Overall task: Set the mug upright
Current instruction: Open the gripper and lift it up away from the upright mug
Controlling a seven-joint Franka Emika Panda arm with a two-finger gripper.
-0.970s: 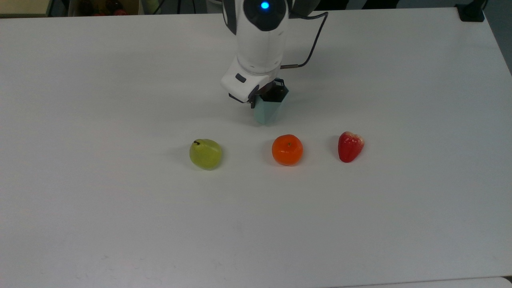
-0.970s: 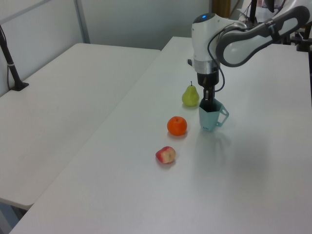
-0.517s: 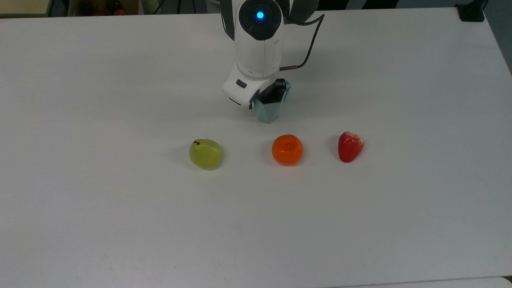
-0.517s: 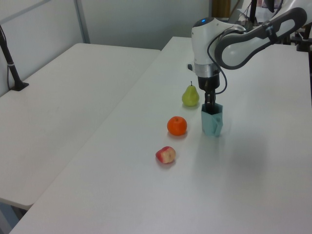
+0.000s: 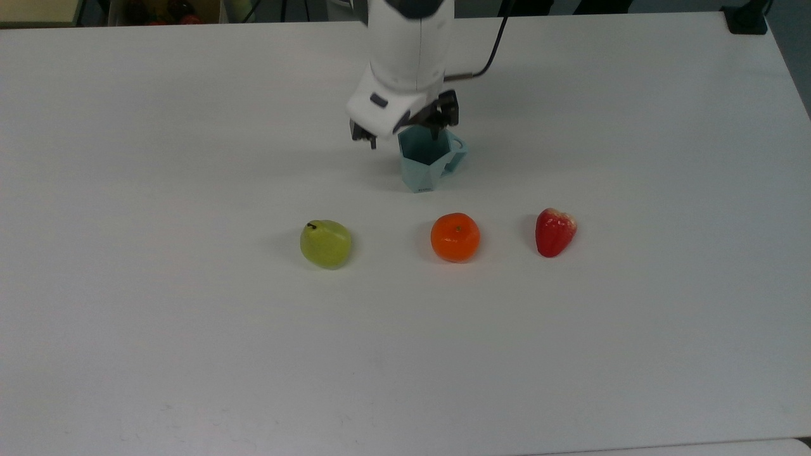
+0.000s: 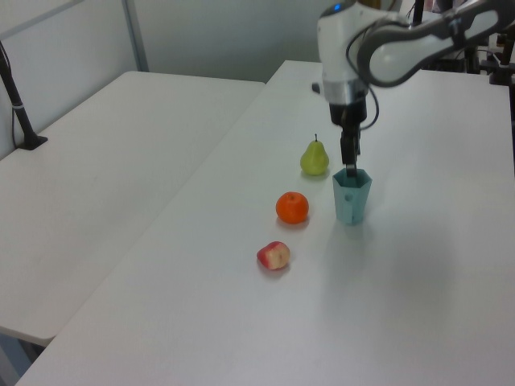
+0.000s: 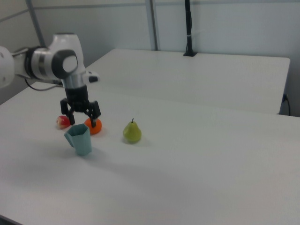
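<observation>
The mug (image 5: 429, 158) is standing upright on the white table (image 5: 190, 354), mouth up, handle toward the top view's right, behind the orange (image 5: 455, 237). The gripper (image 7: 80, 114) is hanging just above the rim, its jaws spread wide and holding nothing. The pear (image 5: 325, 243) and red fruit (image 5: 554, 231) are lying undisturbed. Judgement: the righting looks complete; only arm clearance is remaining.

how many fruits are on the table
3, in a row in the top view: the pear on the top view's left, the orange in the middle below the mug, the red fruit rightmost.
</observation>
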